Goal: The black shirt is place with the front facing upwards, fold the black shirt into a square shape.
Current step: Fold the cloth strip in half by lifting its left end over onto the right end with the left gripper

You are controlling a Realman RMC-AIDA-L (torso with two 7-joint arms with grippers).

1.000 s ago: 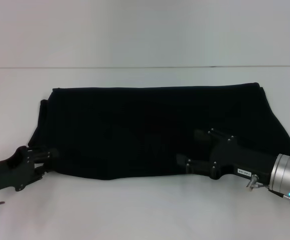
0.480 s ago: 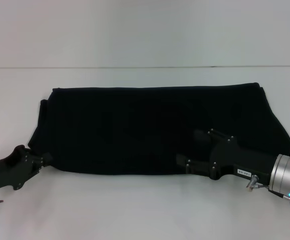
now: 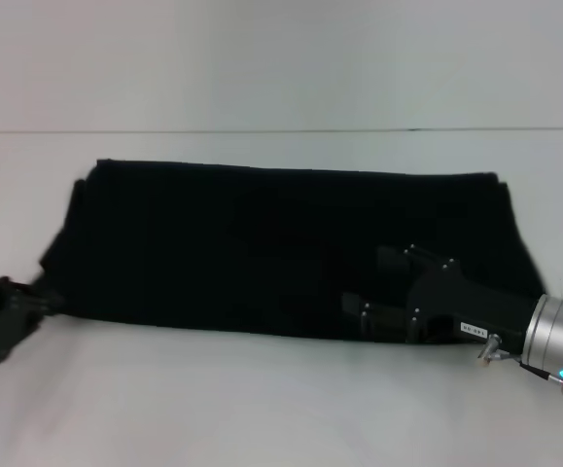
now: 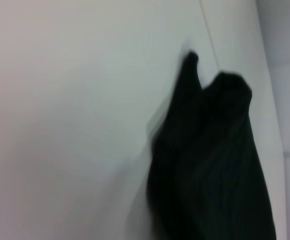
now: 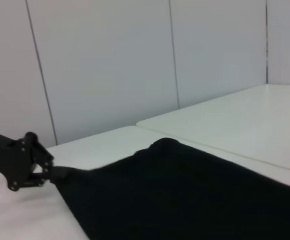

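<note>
Black shirt lies mid-table, folded into wide band. I see right gripper over shirt's near edge at 4 o'clock, fingers apart. Left gripper at 9 o'clock, fingers clamped on shirt's left corner.

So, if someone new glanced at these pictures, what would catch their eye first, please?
First, the black shirt, folded into a long dark band across the middle of the white table. Next, the right gripper lying over the shirt's near edge toward its right end, with a silver wrist behind it. Last, the left gripper at the shirt's near left corner, right at the cloth.
</note>
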